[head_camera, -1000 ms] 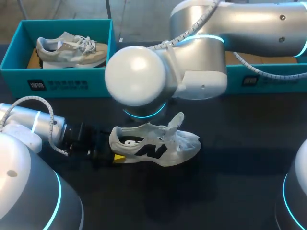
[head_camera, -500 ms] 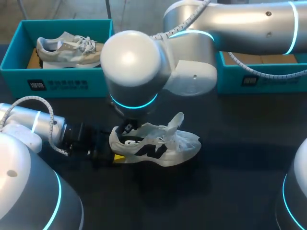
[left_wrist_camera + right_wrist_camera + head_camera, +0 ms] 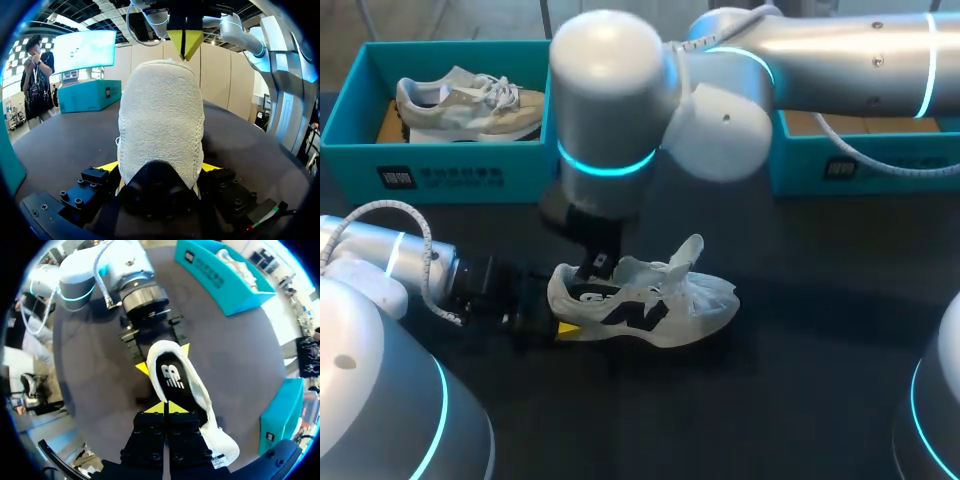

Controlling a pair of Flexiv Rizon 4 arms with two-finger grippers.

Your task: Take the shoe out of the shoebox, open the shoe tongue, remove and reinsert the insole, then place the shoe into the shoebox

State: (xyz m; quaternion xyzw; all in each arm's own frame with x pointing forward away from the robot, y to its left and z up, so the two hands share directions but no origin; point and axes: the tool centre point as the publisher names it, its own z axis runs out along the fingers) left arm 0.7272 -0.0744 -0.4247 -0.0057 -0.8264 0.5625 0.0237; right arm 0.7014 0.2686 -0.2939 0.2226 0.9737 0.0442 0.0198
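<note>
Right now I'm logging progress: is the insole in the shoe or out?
In: the right wrist view shows the insole lying inside the shoe, with the tongue pulled up clear of it.

A robotics test lab in all but name: a silver left arm (image 3: 382, 262) and right arm (image 3: 840, 50), joints ringed in cyan light, meet over a white shoe (image 3: 650, 300) on a dark desk (image 3: 800, 340), with one teal shoebox (image 3: 440, 178) at upper left and a second teal shoebox (image 3: 880, 168) at right.
</note>
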